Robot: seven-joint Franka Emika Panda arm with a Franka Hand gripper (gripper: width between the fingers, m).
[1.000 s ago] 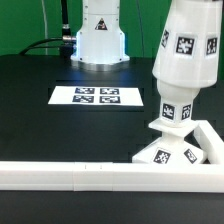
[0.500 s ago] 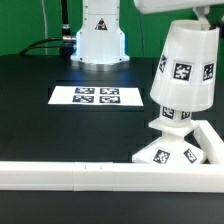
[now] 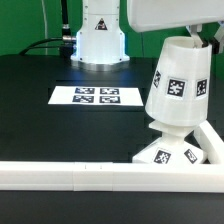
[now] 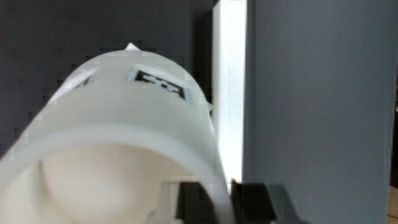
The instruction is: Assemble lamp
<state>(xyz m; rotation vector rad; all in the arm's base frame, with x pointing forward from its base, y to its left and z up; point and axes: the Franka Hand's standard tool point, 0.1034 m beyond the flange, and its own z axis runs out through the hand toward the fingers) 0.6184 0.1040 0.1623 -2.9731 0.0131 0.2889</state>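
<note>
In the exterior view the shade [image 3: 177,88] hangs tilted at about three o'clock in the picture, its wide mouth down, over the bulb [image 3: 170,137], which stands on the square base [image 3: 172,155]; the base sits in the corner of the white rail [image 3: 90,175] that runs along the six o'clock edge; the gripper [image 3: 205,33] meets the shade's narrow upper end at one o'clock, its jaws clamped on the shade's wall, as the wrist view shows with its fingertips [image 4: 192,200] at the rim; the marker board [image 3: 97,96] lies flat on the black table [image 3: 60,135] toward nine o'clock, well apart.
</note>
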